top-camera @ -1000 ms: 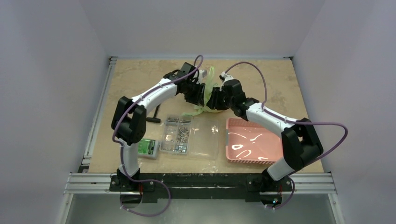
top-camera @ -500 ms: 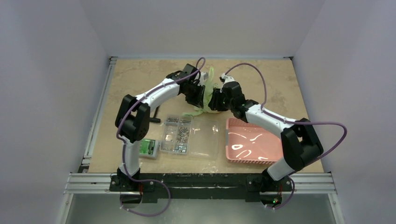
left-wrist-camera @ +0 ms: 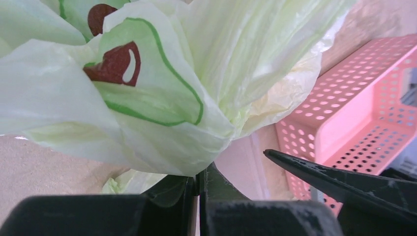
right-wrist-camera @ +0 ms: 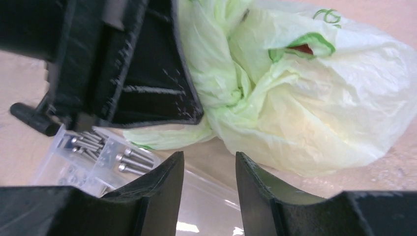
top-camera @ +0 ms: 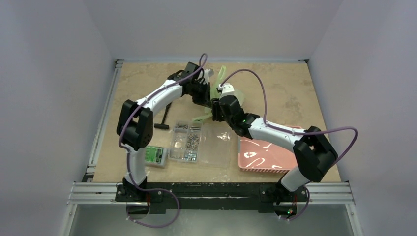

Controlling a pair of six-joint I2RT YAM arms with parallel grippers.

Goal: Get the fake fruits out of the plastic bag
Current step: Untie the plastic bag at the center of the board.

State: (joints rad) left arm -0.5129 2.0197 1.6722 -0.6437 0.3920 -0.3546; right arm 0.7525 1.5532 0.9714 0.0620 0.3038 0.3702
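The pale yellow-green plastic bag (top-camera: 232, 92) sits bunched at the table's far middle; it also shows in the left wrist view (left-wrist-camera: 162, 83) and the right wrist view (right-wrist-camera: 314, 113). The fake fruits are hidden inside it. My left gripper (top-camera: 207, 97) is shut on a fold of the bag film, pinched at its fingertips (left-wrist-camera: 199, 178), and holds it up. My right gripper (right-wrist-camera: 209, 156) is open and empty, just in front of and below the bag, over the clear box's edge. In the top view the right gripper (top-camera: 217, 111) is close beside the left one.
A clear compartmented box (top-camera: 201, 142) with screws (right-wrist-camera: 93, 147) lies near the middle. A pink basket (top-camera: 268, 155) stands at the near right, also seen in the left wrist view (left-wrist-camera: 354, 103). A small green box (top-camera: 156, 155) and a black T-handle tool (top-camera: 164, 118) lie on the left.
My right gripper has turned a little beside the bag, over the clear box's edge. My left gripper has shifted slightly and closed on the bag.
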